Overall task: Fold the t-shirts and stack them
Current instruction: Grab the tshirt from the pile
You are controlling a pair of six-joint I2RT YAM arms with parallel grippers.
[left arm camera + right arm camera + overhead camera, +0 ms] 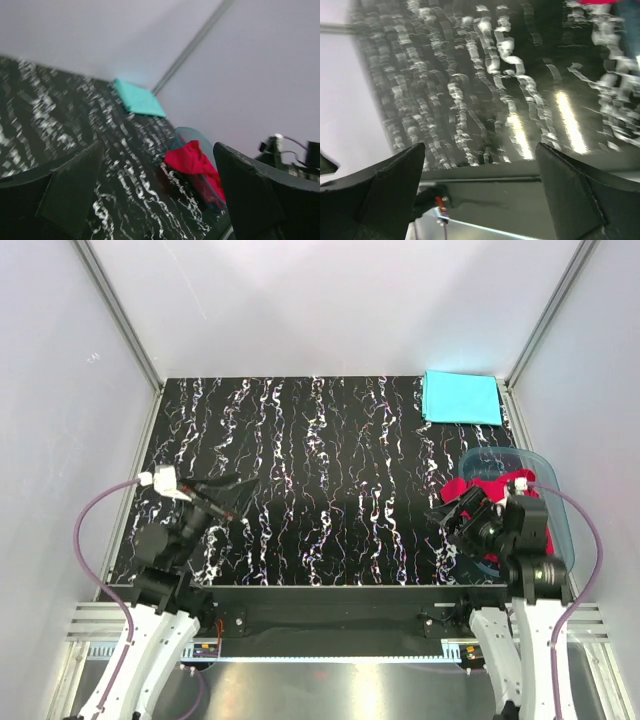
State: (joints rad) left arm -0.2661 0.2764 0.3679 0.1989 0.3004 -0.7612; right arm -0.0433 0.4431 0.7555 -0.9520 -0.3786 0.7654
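Folded turquoise cloth t-shirt; crumpled red cloth t-shirt in translucent blue plastic tub; left gripper, right gripper spread wide, empty.

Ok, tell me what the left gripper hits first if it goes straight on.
Probably the wall, since the left gripper points roughly level above the table; lower down sits the red shirt in the tub. Depth is unclear.

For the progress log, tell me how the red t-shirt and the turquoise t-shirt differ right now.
The turquoise t-shirt is folded flat; the red t-shirt is crumpled. The turquoise one lies on the table; the red one sits in the blue tub. Both are plain.
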